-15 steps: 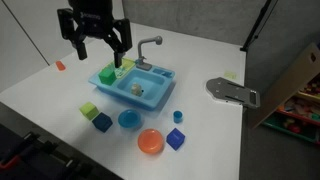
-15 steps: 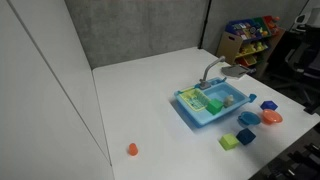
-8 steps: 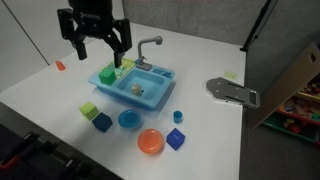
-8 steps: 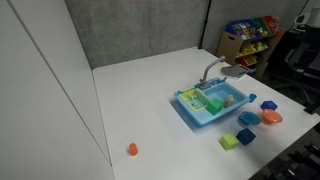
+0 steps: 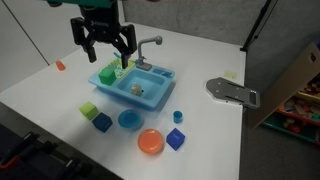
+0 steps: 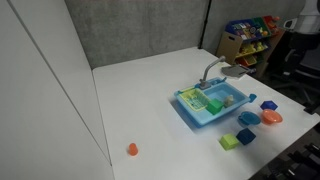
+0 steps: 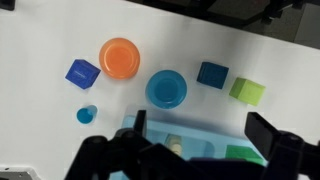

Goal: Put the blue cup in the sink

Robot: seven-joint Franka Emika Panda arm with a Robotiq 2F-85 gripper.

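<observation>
The blue cup (image 5: 178, 116) is tiny; it stands on the white table in front of the sink, between the sink and a blue cube. In the wrist view the cup (image 7: 87, 115) is at the left. The light-blue sink (image 5: 135, 83) with a grey faucet (image 5: 148, 45) sits mid-table and also shows in an exterior view (image 6: 213, 104) and at the wrist view's bottom (image 7: 225, 118). My gripper (image 5: 105, 45) hovers open and empty above the sink's far left part; its fingers (image 7: 202, 124) are high above the sink. It is well away from the cup.
In front of the sink lie an orange dish (image 5: 150, 142), a blue round dish (image 5: 129, 120), two blue cubes (image 5: 176, 139) (image 5: 102, 122) and a green cube (image 5: 90, 110). A small orange piece (image 5: 60, 65) and a grey flat object (image 5: 232, 92) lie off to either side.
The gripper has shifted a little to the right over the sink, still open. The toys have not moved.
</observation>
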